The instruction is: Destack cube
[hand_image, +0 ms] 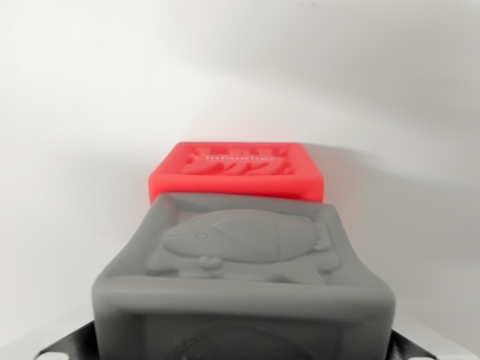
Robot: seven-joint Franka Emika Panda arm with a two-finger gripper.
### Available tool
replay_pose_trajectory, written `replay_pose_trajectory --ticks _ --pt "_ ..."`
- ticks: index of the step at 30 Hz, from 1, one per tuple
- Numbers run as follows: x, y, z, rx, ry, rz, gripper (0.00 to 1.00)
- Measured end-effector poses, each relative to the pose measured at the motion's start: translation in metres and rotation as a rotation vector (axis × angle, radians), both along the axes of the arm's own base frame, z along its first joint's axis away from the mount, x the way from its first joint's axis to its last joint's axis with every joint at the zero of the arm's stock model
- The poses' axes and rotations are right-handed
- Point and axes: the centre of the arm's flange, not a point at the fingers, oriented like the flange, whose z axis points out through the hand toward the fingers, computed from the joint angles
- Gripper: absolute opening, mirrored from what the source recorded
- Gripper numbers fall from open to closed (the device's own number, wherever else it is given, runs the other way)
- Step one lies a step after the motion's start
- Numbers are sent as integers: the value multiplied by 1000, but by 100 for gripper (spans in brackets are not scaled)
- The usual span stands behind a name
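A: Item one, grey cube (244, 277): close against the gripper, filling the lower frame, raised fish-like figure on top.
B: Beyond it?
A: Item two, red cube (238, 171): just past the grey one, farther from the gripper, embossed top, resting on white surface (67, 112) (touching or apart, unclear).
B: Gripper?
A: Fingertips seen either side of the grey cube; grasp impossible to tell.

A grey cube (244, 281) with a raised animal relief on top is seen nearest. A red cube (236, 172) lies just behind it, lower.
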Motion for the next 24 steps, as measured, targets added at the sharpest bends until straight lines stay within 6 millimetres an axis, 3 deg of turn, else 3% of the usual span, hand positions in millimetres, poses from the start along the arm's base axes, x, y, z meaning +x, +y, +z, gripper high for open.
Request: replay_pose_trajectory --ticks 24 --pt "1 0 18 1 -2 0 0"
